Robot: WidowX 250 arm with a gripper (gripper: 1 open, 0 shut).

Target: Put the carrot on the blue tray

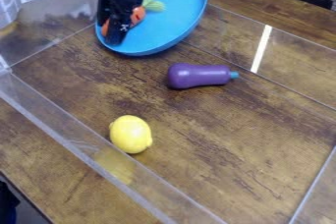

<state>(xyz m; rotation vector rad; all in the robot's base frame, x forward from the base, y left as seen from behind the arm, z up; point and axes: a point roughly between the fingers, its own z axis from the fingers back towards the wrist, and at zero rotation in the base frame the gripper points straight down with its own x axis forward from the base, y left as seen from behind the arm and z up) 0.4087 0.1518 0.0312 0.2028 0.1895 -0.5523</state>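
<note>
While the carrot [140,12] lies on the blue tray [184,17] far left, gripper [122,20] fingers stand wide around it; eggplant [199,75], lemon [130,134] on desk [237,149].

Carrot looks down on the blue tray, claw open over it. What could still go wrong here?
1. The claw straddles the carrot with its jaws open. Lifting off at an angle could drag or flick it.
2. The carrot lies near the rim of the blue tray, so a nudge might roll it onto the table.
3. The claw hides most of the carrot, so I can't confirm that it rests flat.
</note>
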